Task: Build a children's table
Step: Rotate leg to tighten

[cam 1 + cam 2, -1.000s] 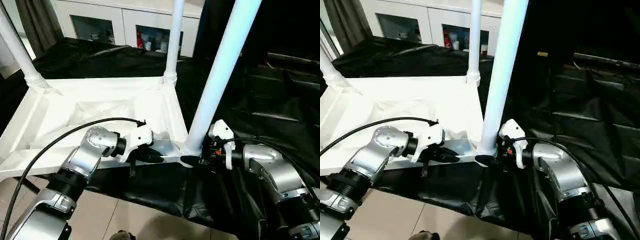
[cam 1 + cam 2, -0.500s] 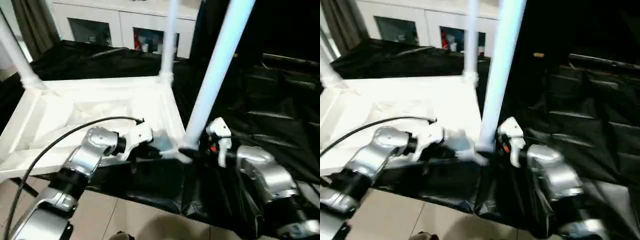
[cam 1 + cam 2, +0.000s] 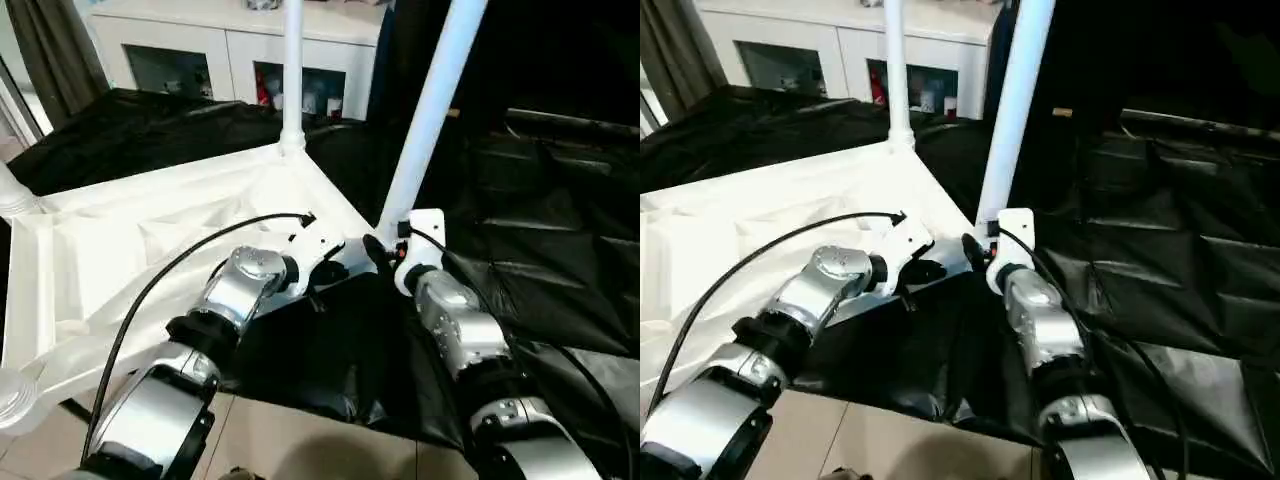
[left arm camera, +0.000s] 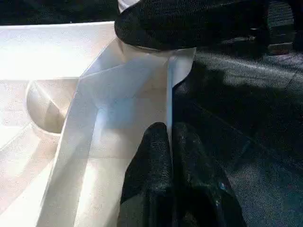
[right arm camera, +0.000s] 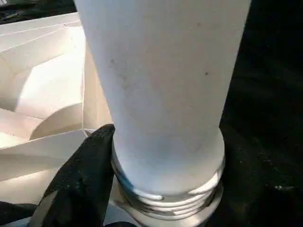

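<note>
Table top point(image 3: 150, 235) lies underside-up on the black-draped surface point(image 3: 560, 250) with legs upright in its corner sockets; left claw point(image 4: 170, 142) is clamped onto the near corner's thin rim, right claw point(image 5: 156, 189) wraps the base of the nearest leg point(image 3: 430, 110).

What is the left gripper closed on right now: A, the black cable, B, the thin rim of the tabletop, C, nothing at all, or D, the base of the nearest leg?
B: in the left wrist view the left gripper has its two black fingers pinched on the thin edge of the upturned tabletop, beside the corner where the nearest leg stands.
</note>
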